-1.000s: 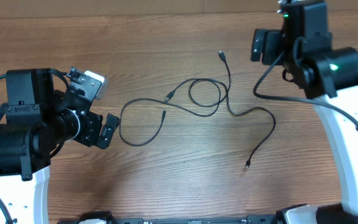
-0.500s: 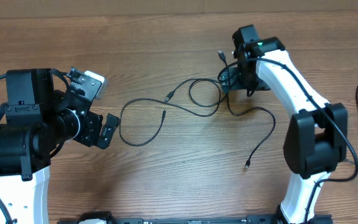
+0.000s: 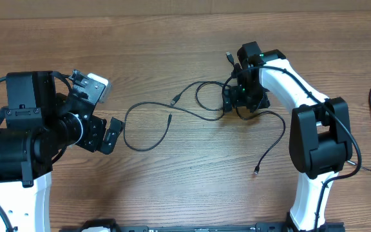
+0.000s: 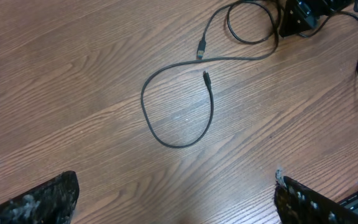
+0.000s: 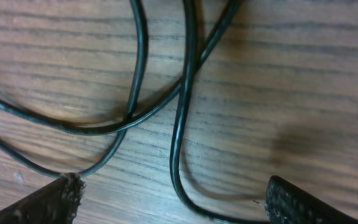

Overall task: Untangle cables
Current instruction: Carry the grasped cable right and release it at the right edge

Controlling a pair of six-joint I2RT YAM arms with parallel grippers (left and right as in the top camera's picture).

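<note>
Entry: untangling, grasp approach.

The cables (image 4: 211, 109) lie loose on the wooden table (image 3: 185, 193), between the two arms. One strand curls into an open loop on the left-arm side. Further strands overlap nearer the right arm, and a tail runs down to a free plug end (image 3: 256, 170).

The right gripper (image 5: 173, 186) is lowered over the crossing (image 5: 180, 112), where three strands meet. Its jaws stand apart with the strands running between them. Nothing is clamped yet. This placement looks deliberate, since the overlap is the point that holds the tangle together.

It is not clear which strand lies on top. The wrist view is very close, so the reading that the straighter strand overlies the curved ones is tentative.

The left gripper (image 4: 176, 190) hangs well back over bare wood, jaws wide and empty. It looks toward the left loop without touching it and is probably waiting to pin or pull that side.

Containers: none in view. The cords rest directly on the tabletop.

Judgement: the task is at an early stage. The next move needs a grip on one strand only.
</note>
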